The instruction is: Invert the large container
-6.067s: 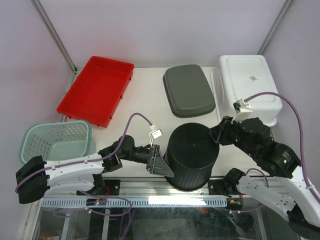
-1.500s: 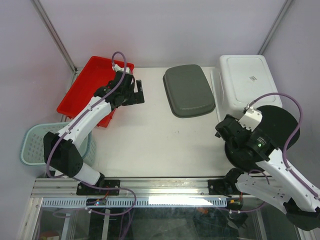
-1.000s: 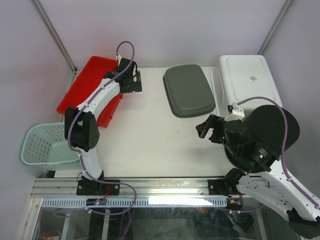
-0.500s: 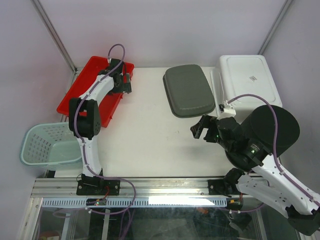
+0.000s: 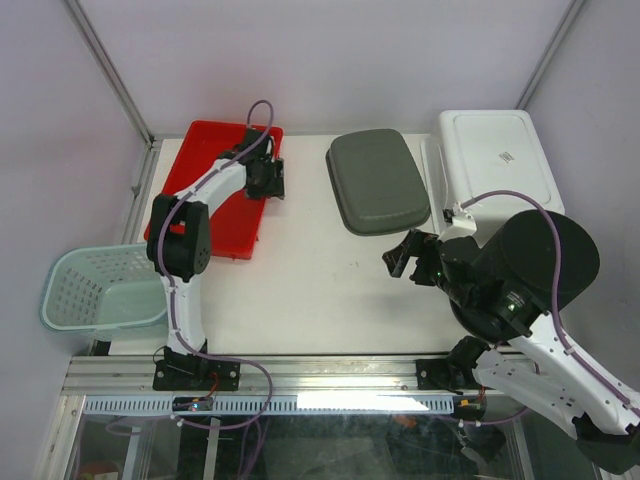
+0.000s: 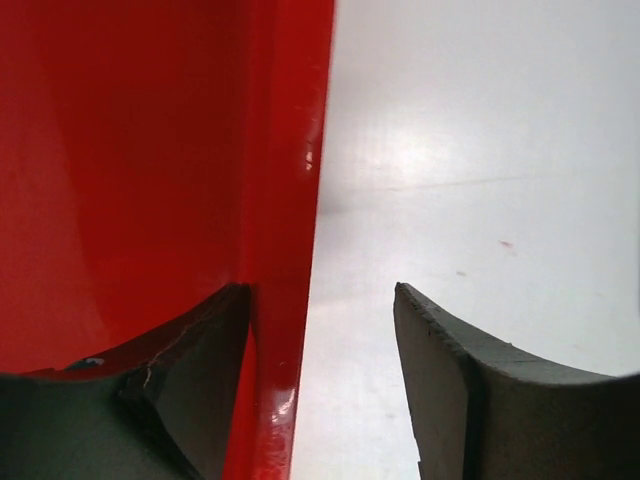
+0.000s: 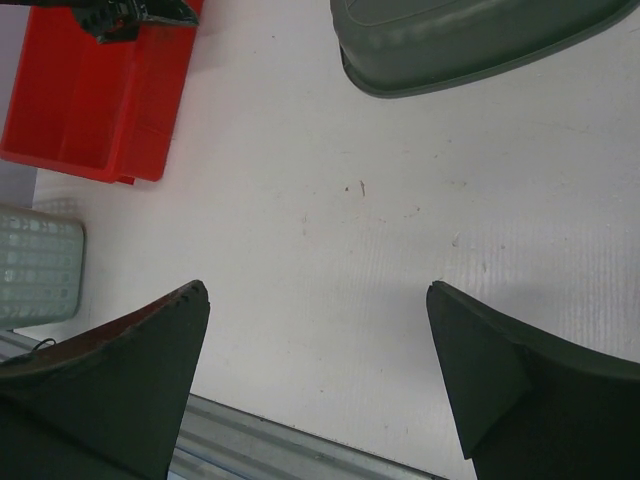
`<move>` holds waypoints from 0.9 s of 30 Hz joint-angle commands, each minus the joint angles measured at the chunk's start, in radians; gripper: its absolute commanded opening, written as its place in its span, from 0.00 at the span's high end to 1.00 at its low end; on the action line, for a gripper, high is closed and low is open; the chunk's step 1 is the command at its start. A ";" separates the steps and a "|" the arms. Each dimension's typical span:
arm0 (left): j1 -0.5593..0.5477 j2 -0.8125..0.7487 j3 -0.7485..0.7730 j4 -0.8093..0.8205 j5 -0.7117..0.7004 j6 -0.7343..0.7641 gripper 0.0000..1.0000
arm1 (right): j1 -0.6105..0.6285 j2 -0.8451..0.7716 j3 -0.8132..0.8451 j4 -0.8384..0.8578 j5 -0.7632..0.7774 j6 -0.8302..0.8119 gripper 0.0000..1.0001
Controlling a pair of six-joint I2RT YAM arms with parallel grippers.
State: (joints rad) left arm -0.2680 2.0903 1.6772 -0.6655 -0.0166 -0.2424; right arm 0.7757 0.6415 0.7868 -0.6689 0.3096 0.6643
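Rim of red tray (image 6: pixel 120 150) sits between parted left gripper (image 6: pixel 318 296); right gripper (image 7: pixel 316 287) gapes.

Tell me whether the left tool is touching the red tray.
Touching. The left wrist view shows the left tool straddling the wall of the red tray: the inner finger lies flush against it, and the outer finger stands clear.

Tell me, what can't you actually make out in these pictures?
Black container, top view: the right arm covers its near-left part; which way up it stands is unclear.
Red tray, left wrist view: only one blurred wall shows, between the left end effector's fingers.
Mesh basket, right wrist view: cut off by the left edge.
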 commanded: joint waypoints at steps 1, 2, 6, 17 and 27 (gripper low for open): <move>-0.114 -0.039 0.020 0.067 0.095 -0.046 0.41 | 0.003 0.001 -0.005 0.047 0.003 0.015 0.06; -0.128 -0.033 0.026 0.067 0.090 -0.057 0.43 | 0.002 0.000 -0.003 0.042 0.000 0.016 0.06; -0.148 -0.023 0.033 0.078 0.094 -0.088 0.57 | 0.001 -0.018 0.009 0.013 0.009 0.022 0.06; -0.148 -0.057 0.068 0.070 0.140 -0.090 0.95 | 0.002 -0.037 0.018 0.003 0.009 0.029 0.06; -0.147 -0.272 0.191 0.064 0.295 -0.175 1.00 | 0.001 -0.041 0.040 -0.008 0.006 0.035 0.06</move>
State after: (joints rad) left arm -0.4103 2.0163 1.7485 -0.6865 0.1425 -0.3599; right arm 0.7757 0.6071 0.7860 -0.6941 0.3092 0.6865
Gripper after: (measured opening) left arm 0.242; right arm 0.938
